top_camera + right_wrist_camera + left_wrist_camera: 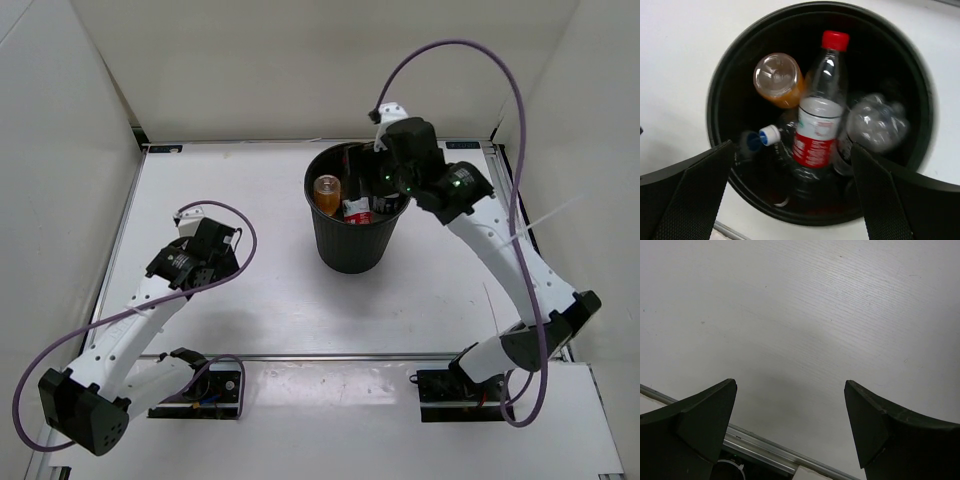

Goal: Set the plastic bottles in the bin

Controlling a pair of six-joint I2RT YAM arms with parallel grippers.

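The black bin (352, 250) stands at the table's middle back; its rim fills the right wrist view (715, 125). Inside lie the red-labelled bottle (819, 127) with red cap, the stubby orange bottle (777, 80), a plain clear bottle (875, 125), and bottles with a white cap (769, 134) and a blue cap (751, 141). The orange bottle (327, 192) and red label (358, 209) show from above. My right gripper (792, 195) hangs open and empty above the bin's mouth (392, 178). My left gripper (790, 415) is open and empty over bare table at the left (205, 240).
White walls enclose the table on the left, back and right. A metal rail (340, 356) runs along the near edge, also seen under the left gripper (760, 447). A purple cable (510, 120) loops above the right arm.
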